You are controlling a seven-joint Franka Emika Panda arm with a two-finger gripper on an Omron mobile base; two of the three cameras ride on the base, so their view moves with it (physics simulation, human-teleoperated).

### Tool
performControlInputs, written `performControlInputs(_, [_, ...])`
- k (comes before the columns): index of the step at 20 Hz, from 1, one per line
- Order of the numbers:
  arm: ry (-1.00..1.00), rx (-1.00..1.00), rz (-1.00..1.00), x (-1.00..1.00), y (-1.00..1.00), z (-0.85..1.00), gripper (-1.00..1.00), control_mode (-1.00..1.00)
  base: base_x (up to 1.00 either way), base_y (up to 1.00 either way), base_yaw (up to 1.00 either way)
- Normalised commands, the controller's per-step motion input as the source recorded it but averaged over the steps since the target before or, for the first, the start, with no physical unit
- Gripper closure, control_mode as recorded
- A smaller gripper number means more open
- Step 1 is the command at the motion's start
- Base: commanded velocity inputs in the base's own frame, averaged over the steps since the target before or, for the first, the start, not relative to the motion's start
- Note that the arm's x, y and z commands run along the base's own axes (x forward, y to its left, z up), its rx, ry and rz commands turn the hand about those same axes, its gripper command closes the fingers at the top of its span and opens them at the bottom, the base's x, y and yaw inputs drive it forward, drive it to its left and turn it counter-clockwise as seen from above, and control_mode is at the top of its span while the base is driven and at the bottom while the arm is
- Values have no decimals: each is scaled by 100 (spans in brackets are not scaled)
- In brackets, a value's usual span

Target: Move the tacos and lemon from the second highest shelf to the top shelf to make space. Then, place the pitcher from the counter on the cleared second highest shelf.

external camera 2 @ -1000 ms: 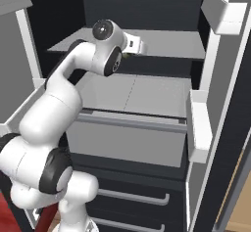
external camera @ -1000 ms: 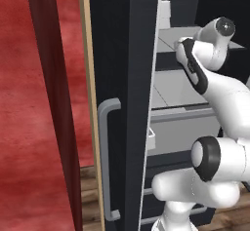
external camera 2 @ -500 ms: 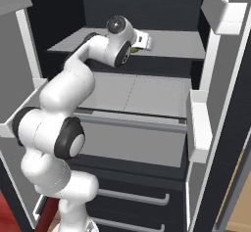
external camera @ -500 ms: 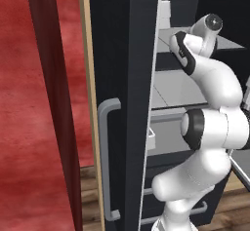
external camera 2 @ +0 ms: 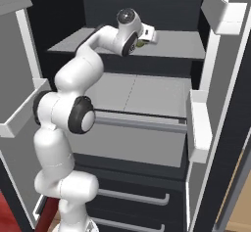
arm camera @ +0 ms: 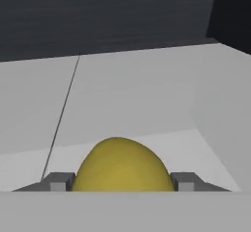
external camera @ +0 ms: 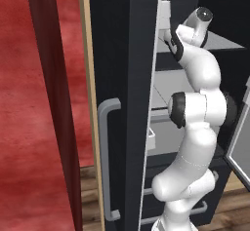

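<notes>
The lemon (arm camera: pixel 121 165) fills the bottom of the hand view, a dull-yellow ball held between my gripper (arm camera: pixel 121 183), whose fingertips (arm camera: pixel 58 182) press on both sides. In the right base view the gripper (external camera 2: pixel 144 40) is at the front of the top shelf (external camera 2: pixel 179 46), with a sliver of the lemon (external camera 2: pixel 140 44) under the hand. The second highest shelf (external camera 2: pixel 147 94), with its thick front rail, lies bare below. The tacos and the pitcher are out of view.
The open fridge door (external camera: pixel 124 103) with its grey handle stands left of the arm. White door bins (external camera 2: pixel 198 128) hang on the right. Drawers (external camera 2: pixel 132 197) sit beneath the shelves. A dark back wall (arm camera: pixel 98 15) closes the space beyond the lemon.
The arm has stretched upward and deeper into the fridge. The hand with the lemon has moved right and slightly higher along the top shelf's front.
</notes>
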Motion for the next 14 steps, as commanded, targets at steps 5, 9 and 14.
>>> performControlInputs(5, [-16,0,0,51,0,-63,-100,-100,0,0,0])
performControlInputs(9, [-29,0,0,12,0,-75,-100,-100,0,0,0])
performControlInputs(14, [-16,-3,0,-16,14,-52,-100,-100,0,0,0])
